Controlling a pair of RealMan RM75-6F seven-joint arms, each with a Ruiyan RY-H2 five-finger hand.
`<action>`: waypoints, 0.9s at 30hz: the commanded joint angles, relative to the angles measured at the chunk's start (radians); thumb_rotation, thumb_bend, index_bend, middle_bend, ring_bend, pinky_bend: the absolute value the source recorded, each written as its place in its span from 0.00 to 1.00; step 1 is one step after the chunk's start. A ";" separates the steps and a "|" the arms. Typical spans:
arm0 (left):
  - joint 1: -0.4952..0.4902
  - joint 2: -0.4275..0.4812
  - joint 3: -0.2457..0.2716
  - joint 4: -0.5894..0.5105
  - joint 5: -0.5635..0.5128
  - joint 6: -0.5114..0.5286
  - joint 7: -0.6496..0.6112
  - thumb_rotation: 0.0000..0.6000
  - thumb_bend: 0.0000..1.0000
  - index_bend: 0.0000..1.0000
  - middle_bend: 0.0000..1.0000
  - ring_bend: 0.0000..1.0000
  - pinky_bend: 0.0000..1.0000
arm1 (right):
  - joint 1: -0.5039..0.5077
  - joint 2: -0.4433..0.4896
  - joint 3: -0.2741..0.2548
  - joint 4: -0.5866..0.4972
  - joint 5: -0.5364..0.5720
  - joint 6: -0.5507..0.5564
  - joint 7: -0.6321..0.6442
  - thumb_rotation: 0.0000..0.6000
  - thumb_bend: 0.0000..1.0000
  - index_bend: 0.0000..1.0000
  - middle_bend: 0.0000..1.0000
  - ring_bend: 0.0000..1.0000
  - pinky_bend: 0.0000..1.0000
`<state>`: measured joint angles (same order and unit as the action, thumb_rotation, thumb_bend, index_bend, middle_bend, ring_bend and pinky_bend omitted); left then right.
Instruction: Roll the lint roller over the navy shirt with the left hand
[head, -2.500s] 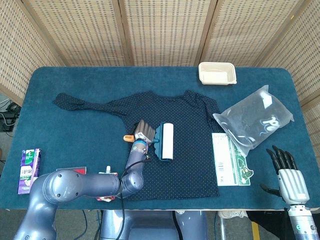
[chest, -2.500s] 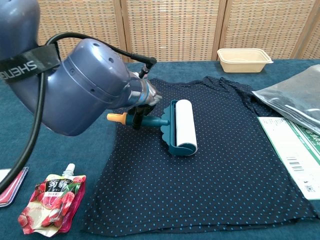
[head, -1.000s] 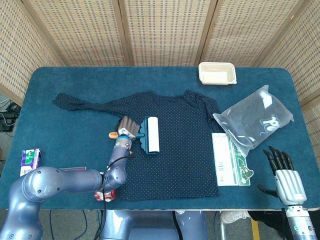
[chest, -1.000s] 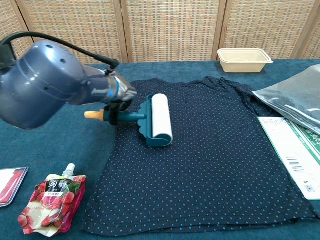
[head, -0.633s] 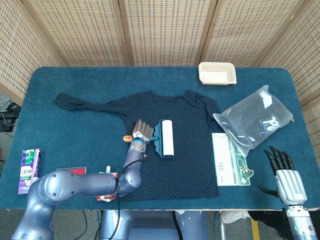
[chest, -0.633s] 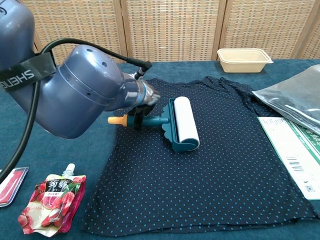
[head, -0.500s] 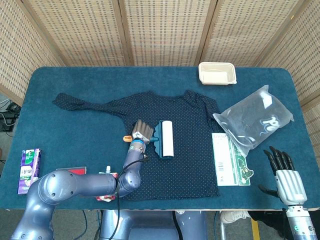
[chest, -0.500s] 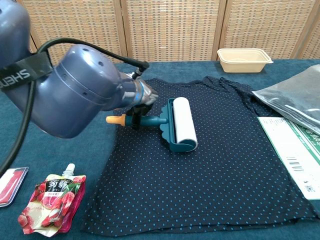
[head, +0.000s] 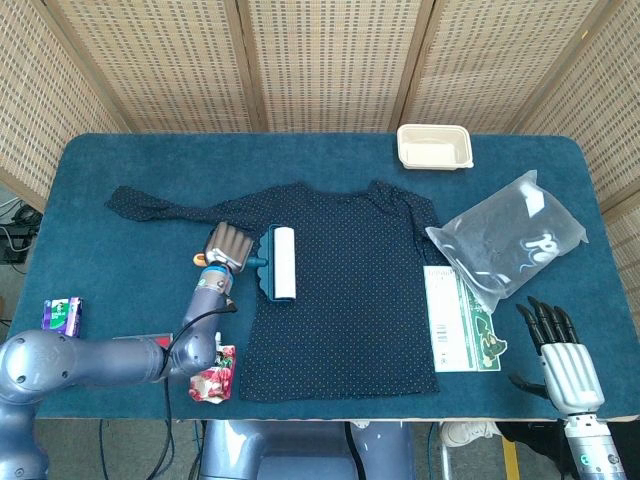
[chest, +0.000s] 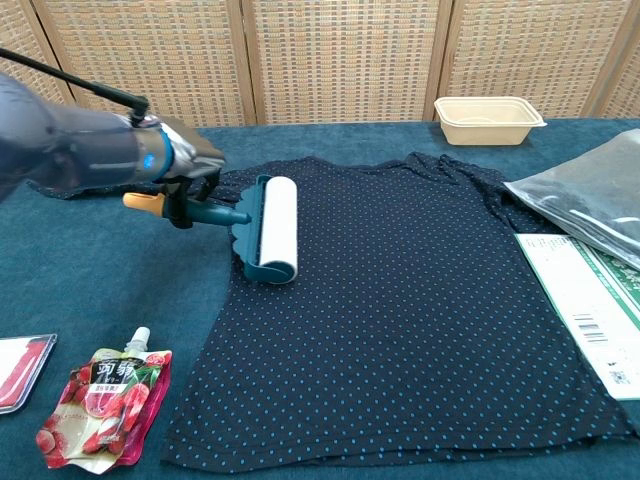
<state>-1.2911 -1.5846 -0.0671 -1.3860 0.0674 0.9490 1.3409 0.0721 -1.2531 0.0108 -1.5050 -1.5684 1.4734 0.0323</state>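
The navy shirt (head: 345, 280) (chest: 420, 300) with light dots lies flat on the blue table, one sleeve stretched to the left. My left hand (head: 227, 247) (chest: 185, 150) grips the teal handle of the lint roller (head: 279, 262) (chest: 272, 228). Its white roll rests on the shirt's left part near the edge, and the orange handle tip sticks out left of the hand. My right hand (head: 558, 345) hangs open over the table's near right corner, holding nothing; the chest view does not show it.
A beige tray (head: 434, 146) (chest: 489, 118) stands at the back. A clear plastic bag (head: 508, 235) (chest: 590, 195) and a green-white card (head: 459, 318) (chest: 585, 305) lie right of the shirt. A red drink pouch (head: 212, 372) (chest: 105, 402) and a purple carton (head: 62, 313) lie near left.
My left hand has pulled the lint roller leftward across the shirt, from its middle-left to its left edge. The right hand has barely shifted.
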 joint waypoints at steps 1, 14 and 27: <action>0.075 0.080 0.043 -0.061 0.138 -0.011 -0.113 1.00 1.00 0.92 0.78 0.80 0.72 | 0.000 -0.002 -0.003 -0.004 -0.005 0.002 -0.008 1.00 0.10 0.00 0.00 0.00 0.00; 0.217 0.200 0.103 -0.108 0.417 -0.008 -0.355 1.00 0.68 0.50 0.39 0.44 0.51 | -0.008 0.005 -0.006 -0.027 -0.029 0.031 -0.029 1.00 0.10 0.00 0.00 0.00 0.00; 0.266 0.166 0.105 -0.051 0.462 0.023 -0.422 1.00 0.37 0.07 0.00 0.00 0.05 | -0.010 0.007 -0.011 -0.033 -0.039 0.038 -0.036 1.00 0.10 0.00 0.00 0.00 0.00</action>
<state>-1.0374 -1.4096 0.0418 -1.4529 0.5058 0.9638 0.9415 0.0617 -1.2465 0.0003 -1.5384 -1.6072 1.5110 -0.0033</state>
